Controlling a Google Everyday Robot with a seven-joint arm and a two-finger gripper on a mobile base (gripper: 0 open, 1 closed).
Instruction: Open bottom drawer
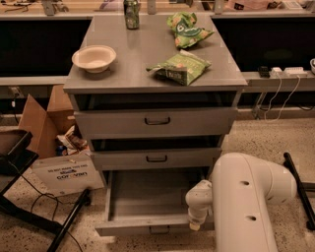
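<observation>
Speckled floor (275, 142): bottom drawer (147, 194) open, gripper (195, 224) at its front-right corner, jaws unclear; box (61, 172) print reads "corovan".

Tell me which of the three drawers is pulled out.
The bottom drawer: its grey tray is exposed, while the top drawer and middle drawer show only their fronts. The gripper sits at the bottom drawer's front right corner.

Obs: bottom drawer (147, 199) stands pulled out, plain grey tray interior exposed.
Tool (196, 222) sits at the right end of the drawer front, below the white arm (248, 197). Surface (142, 47) carries bowl (94, 57), can (131, 9), near green bag (180, 66), far green bag (187, 28). Cardboard box (44, 118) on the floor at left.
</observation>
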